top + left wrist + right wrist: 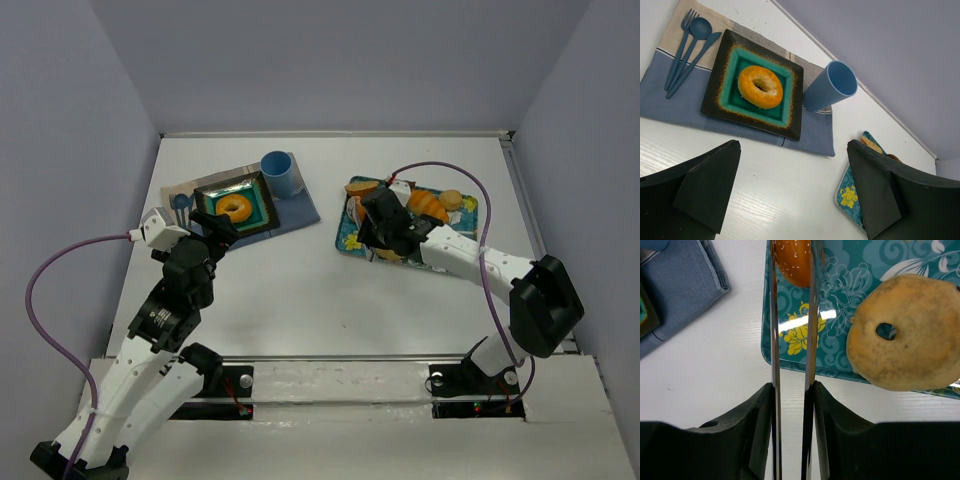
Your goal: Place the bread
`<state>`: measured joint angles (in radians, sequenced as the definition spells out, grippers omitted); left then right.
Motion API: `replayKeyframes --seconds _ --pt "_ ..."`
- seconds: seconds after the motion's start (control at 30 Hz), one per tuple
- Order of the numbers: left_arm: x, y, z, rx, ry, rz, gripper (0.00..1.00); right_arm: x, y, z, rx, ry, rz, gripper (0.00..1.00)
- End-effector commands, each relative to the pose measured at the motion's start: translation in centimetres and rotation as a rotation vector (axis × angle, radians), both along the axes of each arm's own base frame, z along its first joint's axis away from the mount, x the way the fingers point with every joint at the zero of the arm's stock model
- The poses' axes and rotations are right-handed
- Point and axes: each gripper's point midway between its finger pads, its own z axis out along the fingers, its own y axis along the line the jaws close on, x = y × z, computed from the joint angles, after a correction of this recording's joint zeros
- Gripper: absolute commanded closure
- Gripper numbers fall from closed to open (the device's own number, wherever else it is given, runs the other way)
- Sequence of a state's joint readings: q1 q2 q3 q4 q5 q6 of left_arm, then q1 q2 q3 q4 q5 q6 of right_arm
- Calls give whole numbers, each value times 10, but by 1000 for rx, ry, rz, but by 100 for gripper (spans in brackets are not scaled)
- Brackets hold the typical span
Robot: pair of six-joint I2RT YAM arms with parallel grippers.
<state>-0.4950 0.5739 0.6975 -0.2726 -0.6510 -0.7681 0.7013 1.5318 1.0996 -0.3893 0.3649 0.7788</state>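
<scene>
One bagel (760, 86) lies on the plate (790, 127), left gripper (792, 155) spread wide nearby; the right gripper (792, 390) squeezes tongs (774, 340) flanking a seeded bun (795, 265) on the tray (837, 290), not yet lifted

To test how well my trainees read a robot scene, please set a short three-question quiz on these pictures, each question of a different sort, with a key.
1. True or false: the square plate is empty.
2. What does the right gripper hold? A) a sponge B) metal tongs C) a bottle
3. Fill in: the fingers of the left gripper stand wide ____.

Key: 1 false, a ring-shaped bread lies on it; 2 B; 3 open.
</scene>
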Motion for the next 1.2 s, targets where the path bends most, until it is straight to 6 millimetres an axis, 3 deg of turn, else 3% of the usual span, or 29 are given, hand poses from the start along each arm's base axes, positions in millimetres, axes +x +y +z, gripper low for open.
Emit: replayKeyframes --seconds 0.0,0.17,0.33,0.43,0.5,0.53,0.57,0.6,0.7,0.8,0.83,0.87,0.9,0.97,1.07,1.1,1.17 --pt "4 5 7 -19 -38 35 1 5 -1 23 29 -60 -6 69" --pt "4 4 8 -20 -40 33 1 2 -3 57 51 -133 31 83" --pt "4 4 8 -20 -41 35 1 -4 4 94 85 -215 140 84" --pt "4 4 9 -21 -44 35 1 -9 32 114 130 -283 342 85" --pt "4 4 8 -18 -41 34 1 -21 69 123 189 -311 492 85" --pt "4 4 8 -19 -40 36 1 -22 78 123 181 -319 532 85" --pt "4 4 8 -17 -39 36 1 -21 89 136 189 -350 557 85" --pt "4 5 9 -19 -40 36 1 -20 102 125 176 -330 582 85" --pt "4 5 8 -19 -40 36 1 -11 132 119 195 -304 638 85" --pt "4 4 9 -20 -41 33 1 7 149 104 181 -276 631 85" --pt "4 4 9 -19 -41 33 1 7 152 114 194 -289 642 85" --pt "4 4 9 -19 -41 33 1 10 159 95 182 -243 656 85" --pt "4 4 9 -19 -41 33 1 8 171 101 202 -246 685 85" --pt "4 5 8 -18 -39 36 1 12 180 81 193 -205 704 85" --pt "4 5 8 -19 -38 36 1 16 191 76 199 -189 702 84" --pt "4 5 8 -20 -39 36 1 18 195 66 196 -169 700 84" --pt "4 4 8 -21 -40 33 1 22 202 68 206 -174 709 83"
